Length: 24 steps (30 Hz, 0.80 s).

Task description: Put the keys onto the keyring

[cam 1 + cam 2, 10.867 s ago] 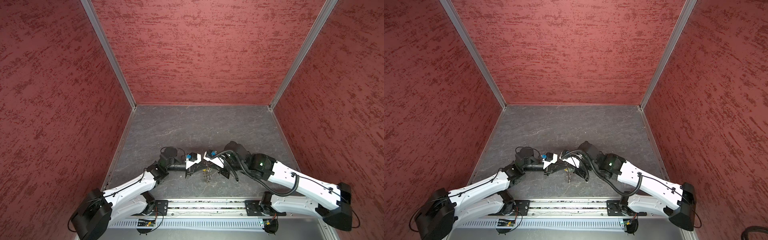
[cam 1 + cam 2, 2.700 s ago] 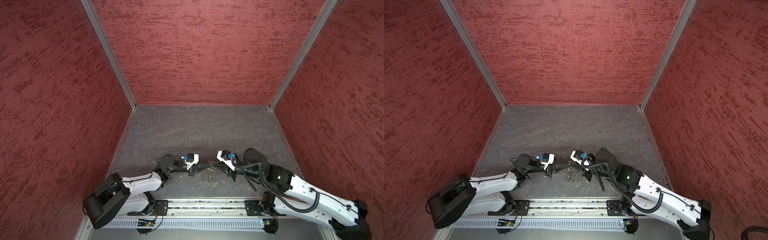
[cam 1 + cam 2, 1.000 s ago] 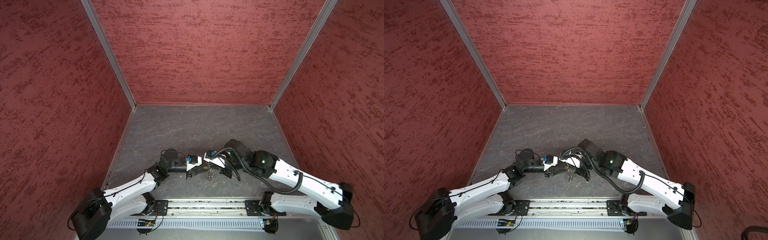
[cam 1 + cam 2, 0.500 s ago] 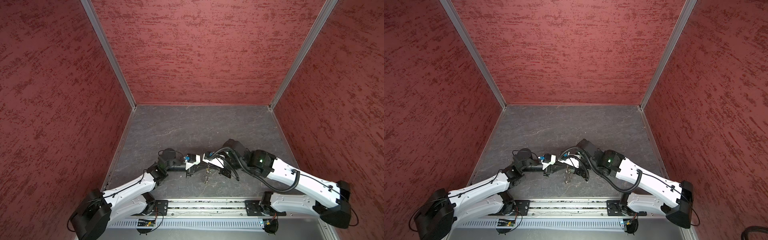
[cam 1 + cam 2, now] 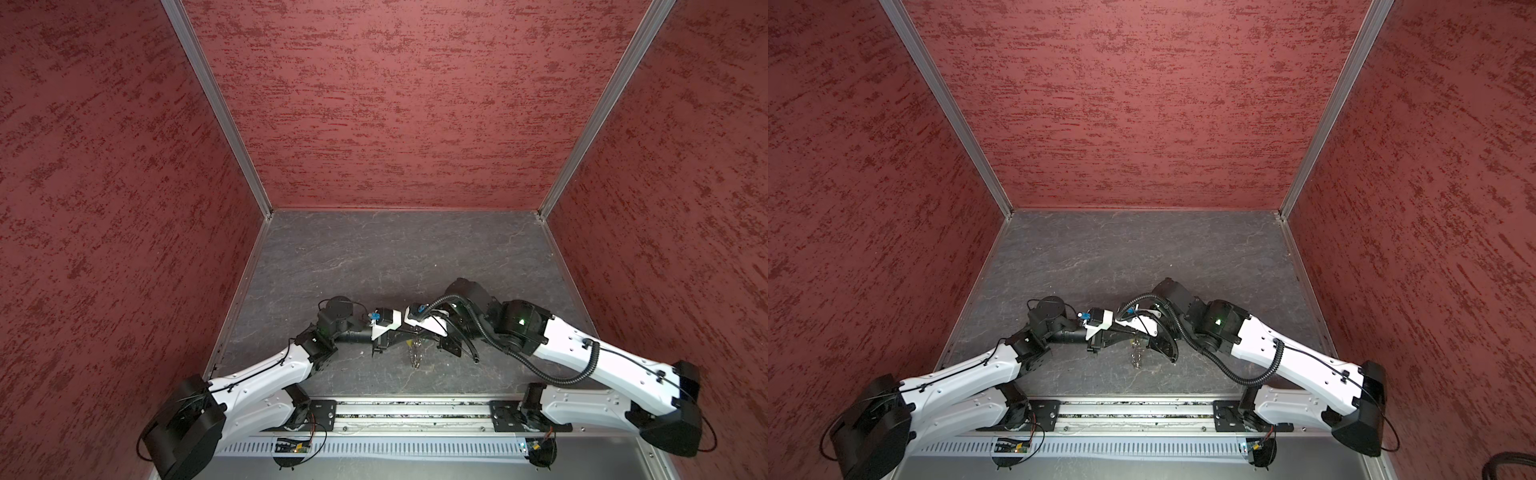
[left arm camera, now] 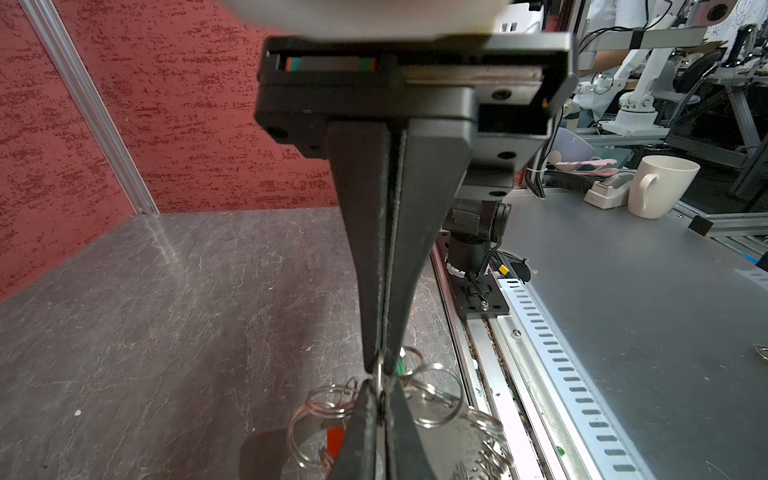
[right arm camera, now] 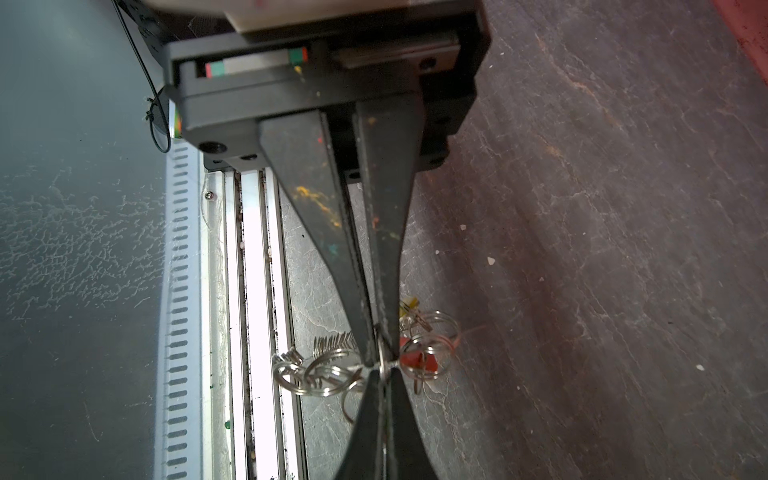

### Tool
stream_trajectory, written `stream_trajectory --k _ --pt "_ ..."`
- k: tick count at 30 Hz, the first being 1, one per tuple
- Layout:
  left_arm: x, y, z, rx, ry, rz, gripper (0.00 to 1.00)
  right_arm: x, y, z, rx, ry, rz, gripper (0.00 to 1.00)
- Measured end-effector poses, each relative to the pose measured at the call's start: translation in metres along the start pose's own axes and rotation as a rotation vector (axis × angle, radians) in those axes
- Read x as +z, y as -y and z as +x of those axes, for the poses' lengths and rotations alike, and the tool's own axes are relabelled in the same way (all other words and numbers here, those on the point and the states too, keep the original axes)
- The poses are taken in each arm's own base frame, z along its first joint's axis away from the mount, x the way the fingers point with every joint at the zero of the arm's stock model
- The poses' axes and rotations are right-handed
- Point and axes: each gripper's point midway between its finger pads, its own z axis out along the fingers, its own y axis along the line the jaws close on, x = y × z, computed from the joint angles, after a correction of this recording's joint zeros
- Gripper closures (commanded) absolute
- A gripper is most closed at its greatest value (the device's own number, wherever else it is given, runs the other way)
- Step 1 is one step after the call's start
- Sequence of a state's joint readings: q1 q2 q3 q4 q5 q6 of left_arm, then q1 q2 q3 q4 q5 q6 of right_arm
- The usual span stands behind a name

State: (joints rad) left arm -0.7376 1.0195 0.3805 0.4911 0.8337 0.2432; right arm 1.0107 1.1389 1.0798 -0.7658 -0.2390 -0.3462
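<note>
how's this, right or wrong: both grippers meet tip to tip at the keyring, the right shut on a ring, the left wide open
Wrong only on the left gripper: the left wrist view shows it shut on a ring of the keyring too, tip to tip with the right gripper.

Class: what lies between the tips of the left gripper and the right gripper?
Only a thin silver ring of the keyring, pinched by both the left gripper and the right gripper; both wrist views show it.

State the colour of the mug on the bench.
The mug is cream white; best in left wrist view.
</note>
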Motion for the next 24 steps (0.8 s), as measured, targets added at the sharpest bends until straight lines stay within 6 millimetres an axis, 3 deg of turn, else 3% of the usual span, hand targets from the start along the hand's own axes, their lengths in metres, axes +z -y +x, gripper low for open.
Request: stream_trajectory --k 3,8,14,19,24 --pt "0.000 0.000 0.000 -0.002 -0.001 0.000 1.00 0.000 0.000 0.000 -0.002 0.001 0.001 1.00" --pt "0.000 -0.004 -0.003 -0.018 0.010 -0.020 1.00 -0.001 0.004 -0.003 0.012 0.018 0.023 0.86" --pt "-0.001 -0.012 -0.015 -0.036 0.070 -0.059 1.00 -0.013 0.012 -0.007 0.039 0.155 0.116 0.69" --pt "-0.002 -0.013 -0.021 -0.036 0.113 -0.070 1.00 -0.029 0.014 -0.007 0.068 0.304 0.178 0.68" --pt "-0.002 -0.013 -0.024 -0.031 0.138 -0.067 1.00 -0.037 0.016 -0.017 0.092 0.403 0.197 0.75"
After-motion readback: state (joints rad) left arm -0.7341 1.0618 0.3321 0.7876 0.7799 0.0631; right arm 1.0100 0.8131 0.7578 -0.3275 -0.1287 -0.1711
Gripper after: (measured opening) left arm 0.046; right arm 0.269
